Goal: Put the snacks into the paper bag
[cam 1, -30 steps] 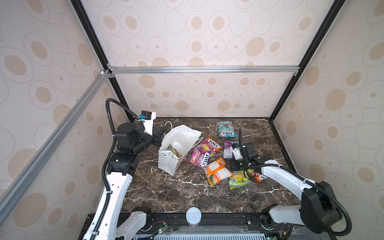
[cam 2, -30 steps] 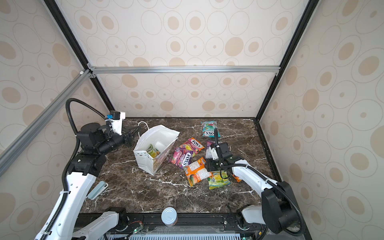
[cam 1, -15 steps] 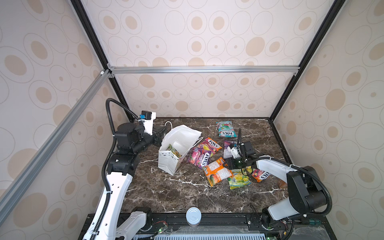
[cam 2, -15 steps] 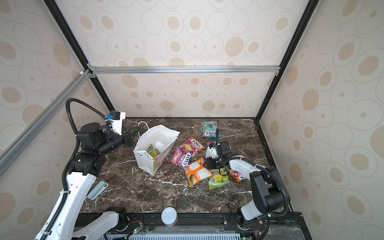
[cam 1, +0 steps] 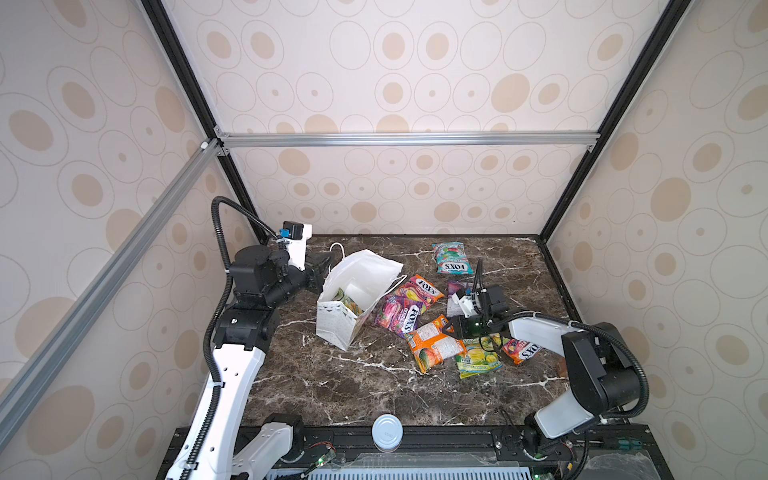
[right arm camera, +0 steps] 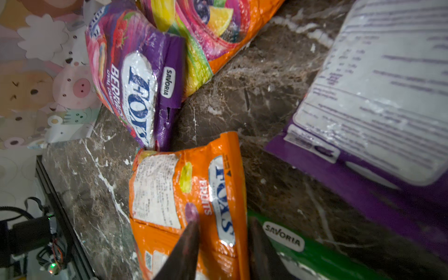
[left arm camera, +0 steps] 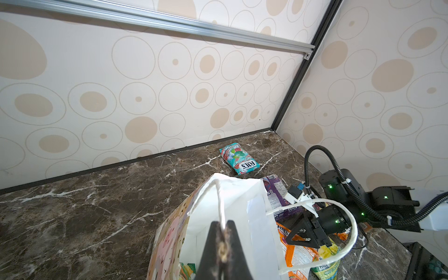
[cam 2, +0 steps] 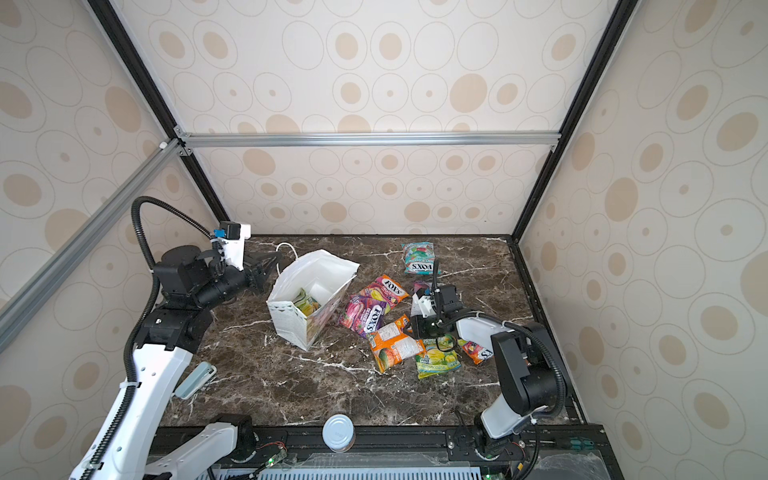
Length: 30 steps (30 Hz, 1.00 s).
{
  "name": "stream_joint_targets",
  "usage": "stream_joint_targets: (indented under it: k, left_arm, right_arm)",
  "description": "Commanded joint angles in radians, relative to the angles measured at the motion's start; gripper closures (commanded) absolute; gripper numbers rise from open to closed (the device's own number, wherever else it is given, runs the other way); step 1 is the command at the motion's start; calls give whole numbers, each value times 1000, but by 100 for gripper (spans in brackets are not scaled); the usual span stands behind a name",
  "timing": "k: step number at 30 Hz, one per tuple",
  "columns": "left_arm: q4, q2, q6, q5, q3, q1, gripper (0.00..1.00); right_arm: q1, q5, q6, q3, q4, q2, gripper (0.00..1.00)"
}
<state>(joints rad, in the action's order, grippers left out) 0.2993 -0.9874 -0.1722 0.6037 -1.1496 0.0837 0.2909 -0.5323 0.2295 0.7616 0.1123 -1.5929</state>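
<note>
The white paper bag (cam 1: pixel 332 320) (cam 2: pixel 286 322) stands tilted left of centre with a snack (cam 1: pixel 347 299) inside. My left gripper (left arm camera: pixel 221 224) (cam 1: pixel 322 266) is shut on its cord handle (left arm camera: pixel 219 201). Right of the bag lie several snacks: berries purple (cam 1: pixel 401 313) (right arm camera: pixel 135 80), orange (cam 1: pixel 432 343) (cam 2: pixel 392 345) (right arm camera: pixel 184 184), yellow-green (cam 1: pixel 478 357), teal (cam 1: pixel 451 257) at the back. My right gripper (right arm camera: pixel 223 221) (cam 1: pixel 449 328) (cam 2: pixel 415 326) is low over the orange snack's edge. It is open, with a finger on either side.
A face-down purple packet (right arm camera: pixel 375 97) and a red one (cam 1: pixel 521 349) lie under and beside my right arm. A white round cap (cam 1: pixel 386 432) sits at the front rail. A pale blue object (cam 2: pixel 195 380) lies by the left arm. Walls enclose three sides.
My right gripper has moved forward from the purple packet down onto the orange one, and its jaws have narrowed. The left gripper and the bag have not moved.
</note>
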Motion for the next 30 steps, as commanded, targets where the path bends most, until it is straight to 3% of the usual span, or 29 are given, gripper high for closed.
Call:
stream_joint_targets:
  k: [1,3,11,30]
  left_arm:
    - [-35,11,-6,6,-9,-4,100]
    - [-35,12,-5,5,-9,-4,100]
    - [-33,12,-4,7,-10,-4,100]
    - [-44,19,-10,15,-5,-4,100]
  right_arm:
    - [-2,-20,7,-13,-22,-8,82]
    - [-2,-20,17,-8,-26,0,90]
    - [-3,-21,32,1,8,77,100]
    - [12,-16,84,105,210,406,100]
